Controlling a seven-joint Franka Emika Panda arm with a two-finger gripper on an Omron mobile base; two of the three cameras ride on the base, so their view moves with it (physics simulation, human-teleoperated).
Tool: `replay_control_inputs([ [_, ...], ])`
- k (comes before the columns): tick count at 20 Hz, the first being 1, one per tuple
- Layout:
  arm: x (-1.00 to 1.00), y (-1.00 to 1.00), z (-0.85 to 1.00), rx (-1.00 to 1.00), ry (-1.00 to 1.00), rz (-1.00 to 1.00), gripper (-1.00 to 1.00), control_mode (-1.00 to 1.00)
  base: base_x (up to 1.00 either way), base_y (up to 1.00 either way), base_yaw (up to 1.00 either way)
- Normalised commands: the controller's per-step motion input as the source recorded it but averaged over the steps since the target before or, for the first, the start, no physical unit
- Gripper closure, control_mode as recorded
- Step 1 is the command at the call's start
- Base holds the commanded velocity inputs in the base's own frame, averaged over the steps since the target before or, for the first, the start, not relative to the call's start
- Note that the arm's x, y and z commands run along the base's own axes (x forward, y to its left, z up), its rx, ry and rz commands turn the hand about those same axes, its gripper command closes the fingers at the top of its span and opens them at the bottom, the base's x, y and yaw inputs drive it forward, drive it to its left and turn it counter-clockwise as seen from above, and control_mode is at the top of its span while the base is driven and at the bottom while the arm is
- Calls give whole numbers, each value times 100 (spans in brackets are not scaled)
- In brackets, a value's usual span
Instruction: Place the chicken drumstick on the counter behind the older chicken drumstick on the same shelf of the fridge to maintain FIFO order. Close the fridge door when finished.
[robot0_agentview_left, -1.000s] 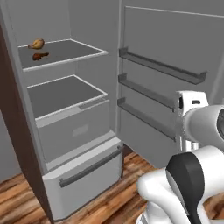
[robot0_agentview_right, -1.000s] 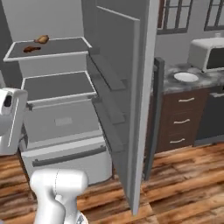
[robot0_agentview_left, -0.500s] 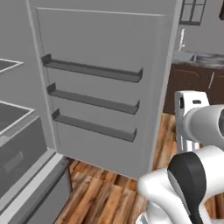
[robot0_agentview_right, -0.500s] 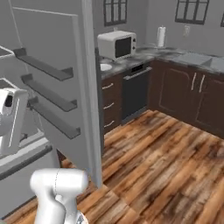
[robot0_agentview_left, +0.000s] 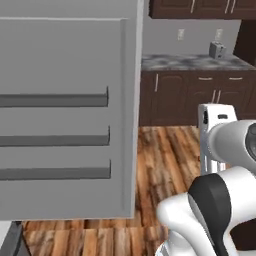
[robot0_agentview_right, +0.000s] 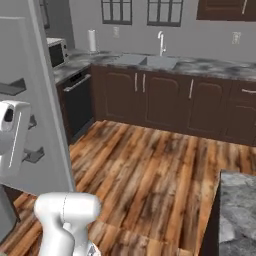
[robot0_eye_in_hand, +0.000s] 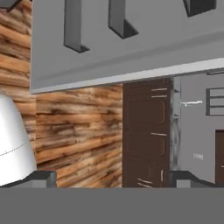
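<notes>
The fridge door (robot0_agentview_left: 65, 115) stands open, its inner racks facing the left base view; the counter (robot0_agentview_right: 165, 64) runs along the far wall. The drumstick is no longer on it. The end effector (robot0_eye_in_hand: 111, 177) holds nothing, fingertips set wide. Risk — the arm clipping the open door's edge, which stands close by. The right base view adds the sink (robot0_agentview_right: 145, 60) and microwave (robot0_agentview_right: 57, 50).

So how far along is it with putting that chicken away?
Nearly done, it seems. The fridge door stands wide open, its inner racks facing the cameras. The gripper is open and holds nothing, pointing past the door at dark cabinets and the counter. Only shutting the door remains.
</notes>
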Motion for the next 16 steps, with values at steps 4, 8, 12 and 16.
replay_control_inputs([
  [4,0,0,0,0,0,0,-100,100,5,-77,-47],
  [8,0,0,0,0,0,0,-100,100,53,-72,-25],
  [12,0,0,0,0,0,0,-100,100,100,-21,-2],
  [16,0,0,0,0,0,0,-100,100,100,0,2],
])
